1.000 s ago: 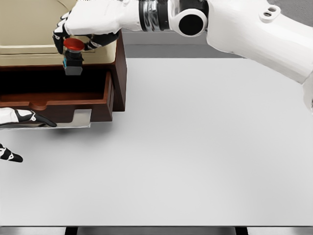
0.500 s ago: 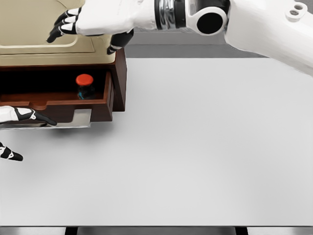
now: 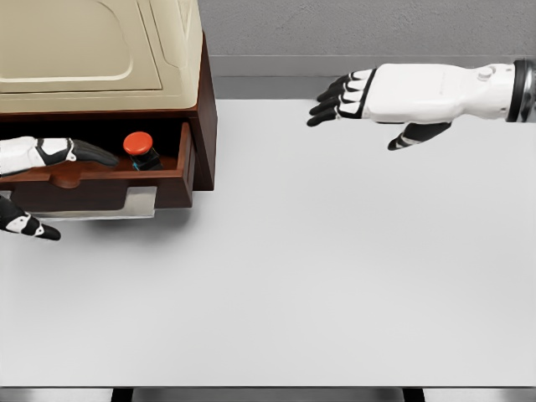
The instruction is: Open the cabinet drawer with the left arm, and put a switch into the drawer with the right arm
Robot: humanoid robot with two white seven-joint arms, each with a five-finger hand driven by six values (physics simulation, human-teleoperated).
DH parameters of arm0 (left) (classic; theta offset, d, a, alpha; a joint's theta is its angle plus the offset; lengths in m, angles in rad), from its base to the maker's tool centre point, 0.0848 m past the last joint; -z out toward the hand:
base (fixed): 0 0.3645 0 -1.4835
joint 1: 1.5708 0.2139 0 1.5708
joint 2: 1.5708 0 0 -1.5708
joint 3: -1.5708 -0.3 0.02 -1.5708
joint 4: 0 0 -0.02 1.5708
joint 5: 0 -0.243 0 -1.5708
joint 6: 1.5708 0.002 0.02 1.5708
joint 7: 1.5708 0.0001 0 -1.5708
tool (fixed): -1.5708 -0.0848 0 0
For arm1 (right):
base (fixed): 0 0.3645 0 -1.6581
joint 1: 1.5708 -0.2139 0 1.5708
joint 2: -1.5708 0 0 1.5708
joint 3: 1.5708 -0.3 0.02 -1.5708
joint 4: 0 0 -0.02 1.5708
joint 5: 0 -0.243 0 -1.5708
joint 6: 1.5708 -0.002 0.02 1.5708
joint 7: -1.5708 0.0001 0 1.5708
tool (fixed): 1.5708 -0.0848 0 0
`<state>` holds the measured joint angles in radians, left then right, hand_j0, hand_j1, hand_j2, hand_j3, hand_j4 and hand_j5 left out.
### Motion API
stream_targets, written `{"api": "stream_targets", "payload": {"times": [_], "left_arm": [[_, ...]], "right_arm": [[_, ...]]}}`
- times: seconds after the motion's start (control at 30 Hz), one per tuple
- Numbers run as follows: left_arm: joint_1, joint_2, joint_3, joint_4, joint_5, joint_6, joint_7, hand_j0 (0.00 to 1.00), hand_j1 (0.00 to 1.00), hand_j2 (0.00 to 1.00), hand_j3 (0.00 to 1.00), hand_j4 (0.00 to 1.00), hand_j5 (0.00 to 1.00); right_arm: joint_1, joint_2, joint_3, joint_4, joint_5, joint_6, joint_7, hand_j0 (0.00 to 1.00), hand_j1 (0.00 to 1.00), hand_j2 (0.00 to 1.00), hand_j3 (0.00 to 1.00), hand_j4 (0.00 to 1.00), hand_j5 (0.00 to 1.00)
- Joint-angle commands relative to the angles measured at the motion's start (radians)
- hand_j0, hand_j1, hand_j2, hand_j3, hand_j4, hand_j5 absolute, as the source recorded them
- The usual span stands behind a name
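Red-capped push-button switch lies tilted inside the brown wooden drawer, so the left hand, fingers extended on its front, might jam it, while the right hand hovers spread and empty.

The cabinet and its drawer look like dark reddish-brown wood with a low sheen. The cabinet's top is smooth, matt cream plastic. The switch has a glossy red cap. The counter is smooth, matt pale grey. Both hands, right and left, are smooth white plastic with black fingers.
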<state>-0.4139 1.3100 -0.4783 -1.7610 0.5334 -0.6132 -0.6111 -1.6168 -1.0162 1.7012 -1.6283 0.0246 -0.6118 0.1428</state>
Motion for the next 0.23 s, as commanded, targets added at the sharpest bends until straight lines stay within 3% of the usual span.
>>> {"api": "stream_targets", "payload": {"times": [0.0,0.2], "left_arm": [[-0.005,-0.067,0.027,0.0,-0.055,0.002,0.0,1.0,1.0,1.0,1.0,1.0,1.0],[-0.065,-0.215,0.026,0.0,-0.165,0.002,0.0,1.0,1.0,1.0,1.0,1.0,1.0]], "right_arm": [[0.0,-0.01,0.02,-0.002,-0.006,0.001,0.007,1.0,1.0,1.0,1.0,1.0,1.0],[0.015,-0.071,0.017,0.001,0.006,0.001,0.009,1.0,1.0,1.0,1.0,1.0,1.0]]}}
